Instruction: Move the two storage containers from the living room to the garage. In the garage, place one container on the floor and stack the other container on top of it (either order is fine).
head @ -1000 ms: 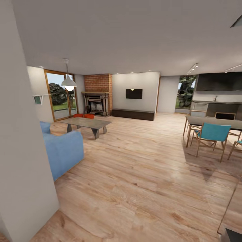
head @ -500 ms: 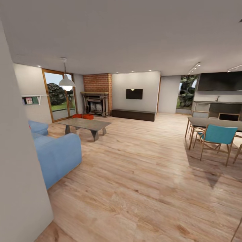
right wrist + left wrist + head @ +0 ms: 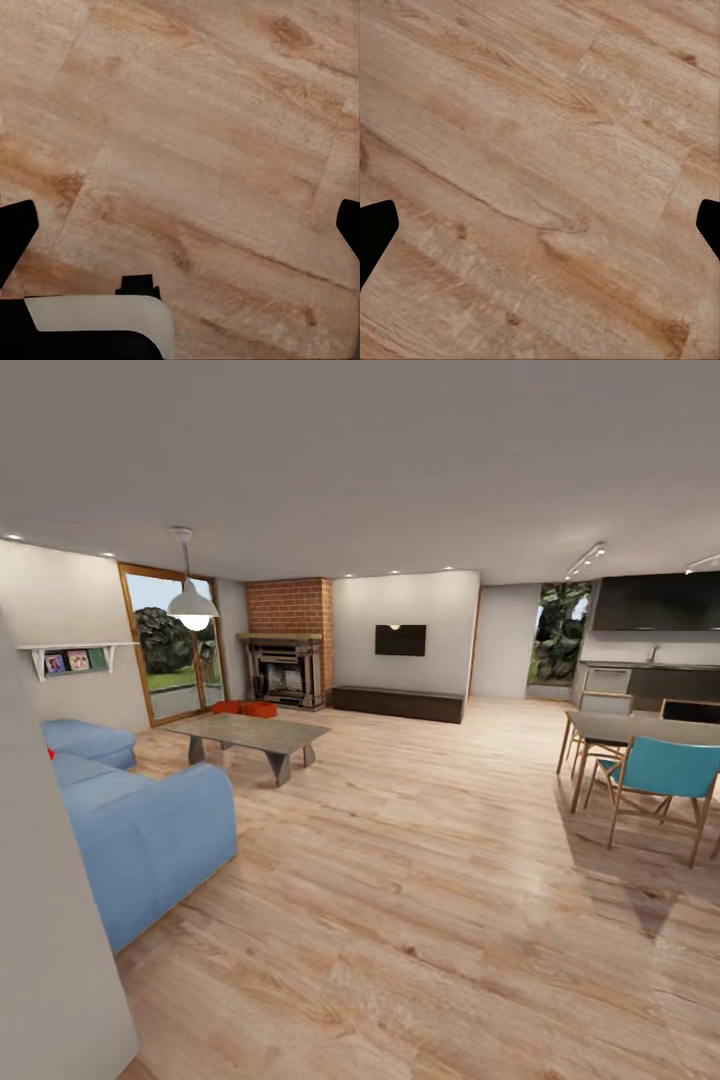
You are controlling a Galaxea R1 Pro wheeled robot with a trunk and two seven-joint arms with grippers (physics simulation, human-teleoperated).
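Currently in living room | two storage containers (image 3: 245,708) on wood floor (image 3: 420,880) by fireplace (image 3: 285,670), beyond coffee table (image 3: 255,733) | left gripper (image 3: 540,225), right gripper (image 3: 180,225) wide open, empty | risk: base clipping blue sofa (image 3: 140,830) or table en route

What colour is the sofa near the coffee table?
Light blue sofa, clearest in the head view.

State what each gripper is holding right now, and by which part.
Nothing is held. The left gripper and the right gripper are both open over bare wood-plank flooring. The two storage containers sit on the floor by the fireplace.
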